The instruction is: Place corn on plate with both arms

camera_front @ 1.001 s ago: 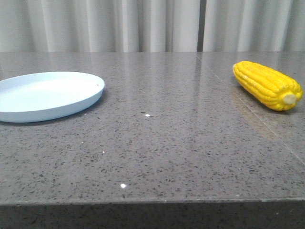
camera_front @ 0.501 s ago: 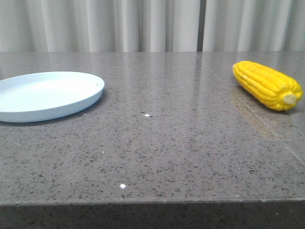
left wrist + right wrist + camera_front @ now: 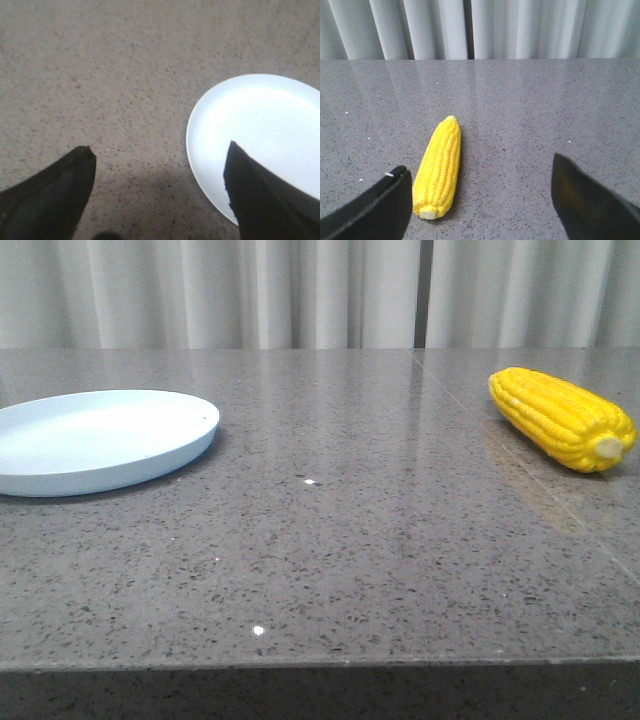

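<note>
The yellow corn (image 3: pixel 563 418) lies on the grey table at the right, its cream stub end toward the front. The pale blue plate (image 3: pixel 100 438) sits at the left, with nothing on it. Neither gripper shows in the front view. In the right wrist view my right gripper (image 3: pixel 480 172) is open above the table, and the corn (image 3: pixel 439 166) lies just inside its one finger (image 3: pixel 375 207). In the left wrist view my left gripper (image 3: pixel 160 155) is open above the table, one finger (image 3: pixel 265 195) over the plate's (image 3: pixel 235 120) edge.
The grey speckled stone table (image 3: pixel 340 540) runs to a front edge near the bottom of the front view. White curtains (image 3: pixel 300 290) hang behind it. A seam in the tabletop (image 3: pixel 520 465) runs past the corn.
</note>
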`<state>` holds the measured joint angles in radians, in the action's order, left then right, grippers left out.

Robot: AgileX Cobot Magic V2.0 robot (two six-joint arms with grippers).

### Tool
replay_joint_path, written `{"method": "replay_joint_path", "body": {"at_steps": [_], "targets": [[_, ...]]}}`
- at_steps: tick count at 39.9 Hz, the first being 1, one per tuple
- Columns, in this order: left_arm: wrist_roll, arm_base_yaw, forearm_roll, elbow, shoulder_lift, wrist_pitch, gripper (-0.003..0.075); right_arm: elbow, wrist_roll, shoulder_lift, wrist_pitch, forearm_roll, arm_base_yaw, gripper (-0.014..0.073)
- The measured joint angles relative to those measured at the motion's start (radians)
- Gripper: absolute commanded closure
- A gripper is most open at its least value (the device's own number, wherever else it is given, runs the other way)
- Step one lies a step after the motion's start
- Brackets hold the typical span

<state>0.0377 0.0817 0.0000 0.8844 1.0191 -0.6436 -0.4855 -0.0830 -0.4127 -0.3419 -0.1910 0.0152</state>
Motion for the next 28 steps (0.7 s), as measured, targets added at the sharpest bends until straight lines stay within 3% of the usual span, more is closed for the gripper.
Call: {"method": "replay_joint_path", "body": {"at_steps": [11,28], "targets": [[0.015,0.030,-0.044,0.185,0.311,-0.193,0.0207,0.000,0.000,0.000,0.000,0.000,0.000,0.0001],[0.017,0.030,-0.062,0.237,0.539,-0.211,0.0227,0.000,0.000,0.000,0.000,0.000,0.000,0.0001]]}}
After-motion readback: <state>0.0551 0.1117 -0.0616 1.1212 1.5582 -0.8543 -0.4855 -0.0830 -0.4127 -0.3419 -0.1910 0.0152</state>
